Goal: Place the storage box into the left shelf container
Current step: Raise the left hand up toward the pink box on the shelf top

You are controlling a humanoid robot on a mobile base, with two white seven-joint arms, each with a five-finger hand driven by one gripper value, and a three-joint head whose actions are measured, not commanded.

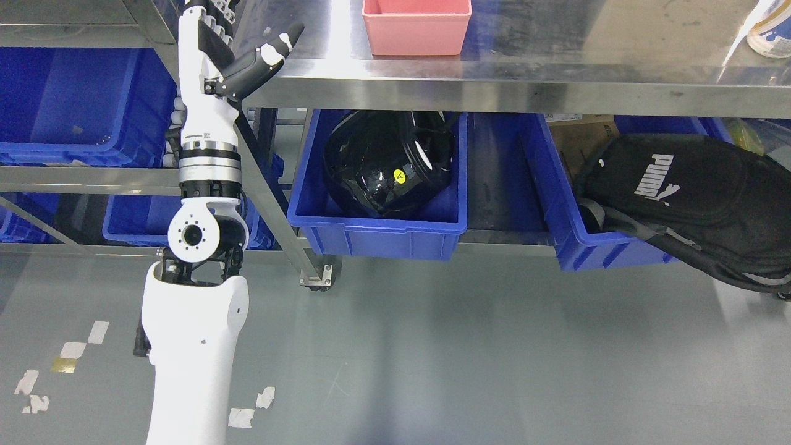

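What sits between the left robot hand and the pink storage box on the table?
Head view: only bare steel tabletop separates the open left robot hand from the pink storage box.

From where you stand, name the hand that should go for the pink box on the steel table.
Left. The left hand is raised at the table edge, fingers open, just left of the pink storage box. The right arm is not in view.

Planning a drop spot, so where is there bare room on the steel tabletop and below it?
The steel tabletop is bare between the pink storage box and a white object at the right edge. Below, the middle blue bin is filled by a black helmet; the right bin by a black backpack. The upper-left blue container looks empty.
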